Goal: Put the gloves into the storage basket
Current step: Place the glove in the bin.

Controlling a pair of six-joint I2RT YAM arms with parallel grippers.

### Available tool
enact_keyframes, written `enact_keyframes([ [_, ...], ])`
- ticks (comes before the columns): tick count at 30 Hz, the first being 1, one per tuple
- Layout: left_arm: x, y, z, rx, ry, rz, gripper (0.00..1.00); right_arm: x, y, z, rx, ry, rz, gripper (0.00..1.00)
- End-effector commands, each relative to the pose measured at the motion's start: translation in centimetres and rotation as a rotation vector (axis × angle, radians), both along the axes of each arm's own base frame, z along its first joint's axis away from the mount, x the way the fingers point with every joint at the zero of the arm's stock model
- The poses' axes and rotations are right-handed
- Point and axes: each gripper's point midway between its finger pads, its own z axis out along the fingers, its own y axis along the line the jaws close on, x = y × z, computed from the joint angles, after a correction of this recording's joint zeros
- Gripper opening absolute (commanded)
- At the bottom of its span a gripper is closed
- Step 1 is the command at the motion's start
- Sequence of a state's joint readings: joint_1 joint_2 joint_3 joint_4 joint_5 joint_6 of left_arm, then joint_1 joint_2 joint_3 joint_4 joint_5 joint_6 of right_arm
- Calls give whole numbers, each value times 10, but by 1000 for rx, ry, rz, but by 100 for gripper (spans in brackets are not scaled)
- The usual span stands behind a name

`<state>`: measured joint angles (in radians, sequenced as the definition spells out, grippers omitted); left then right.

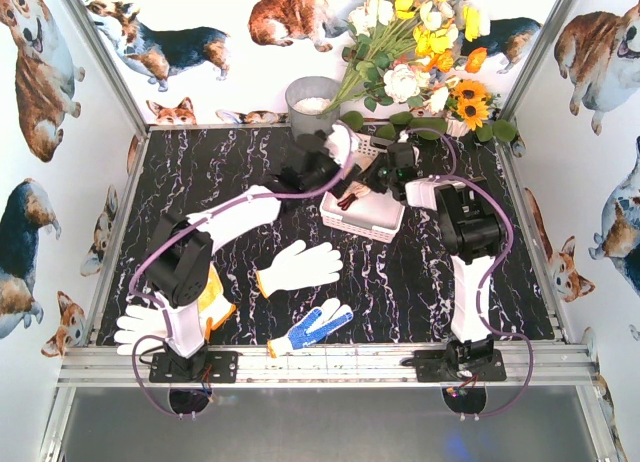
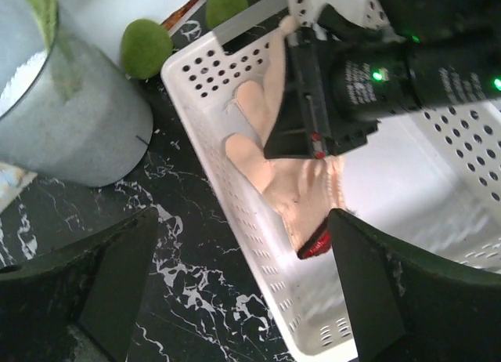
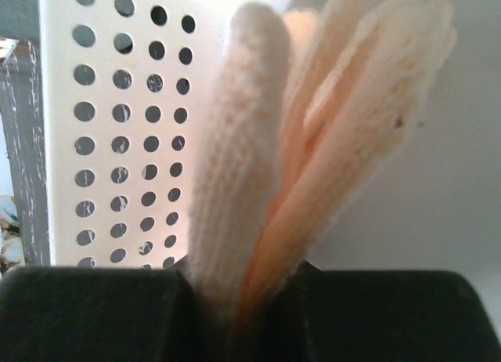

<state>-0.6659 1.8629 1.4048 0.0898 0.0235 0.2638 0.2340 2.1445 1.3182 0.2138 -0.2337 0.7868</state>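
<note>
Grey bucket (image 1: pixel 303 120), flower bouquet (image 1: pixel 418 34), marbled table (image 1: pixel 400 282)

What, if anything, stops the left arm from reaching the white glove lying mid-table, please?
Likely nothing: the white glove lies uncovered beside the left arm, whose open, empty end effector hangs over the storage basket.

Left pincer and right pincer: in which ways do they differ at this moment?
The left pincer stands open, while the right pincer is shut. The left pincer holds nothing; the right pincer clamps the peach glove. The left pincer hovers over a side wall of the storage basket; the right pincer reaches down inside it. Both are black and both are at the basket.
</note>
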Motion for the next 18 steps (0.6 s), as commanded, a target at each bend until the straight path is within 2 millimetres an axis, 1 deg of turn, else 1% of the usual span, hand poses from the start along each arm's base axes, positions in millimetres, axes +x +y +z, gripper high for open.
enact_keyframes([
  [1, 7, 14, 3, -185, 111, 72, 84, 14, 9, 11, 5, -69, -6, 0],
  [5, 10, 25, -6, -268, 199, 109, 85, 12, 8, 8, -2, -59, -12, 0],
  [6, 10, 27, -8, -283, 211, 113, 85, 11, 7, 8, -9, -54, -13, 2],
  [8, 8, 29, -11, -296, 226, 119, 86, 9, 5, 9, -26, -44, -16, 13],
  [11, 6, 30, -17, -297, 244, 121, 86, 5, 0, 13, -49, -35, -26, 26],
  [15, 3, 31, -22, -293, 261, 122, 86, -1, -7, 19, -80, -15, -44, 35],
  [17, 3, 33, -22, -293, 265, 133, 86, -3, -10, 24, -97, -11, -51, 44],
  [18, 3, 34, -22, -293, 267, 137, 86, -4, -13, 27, -107, -10, -57, 45],
])
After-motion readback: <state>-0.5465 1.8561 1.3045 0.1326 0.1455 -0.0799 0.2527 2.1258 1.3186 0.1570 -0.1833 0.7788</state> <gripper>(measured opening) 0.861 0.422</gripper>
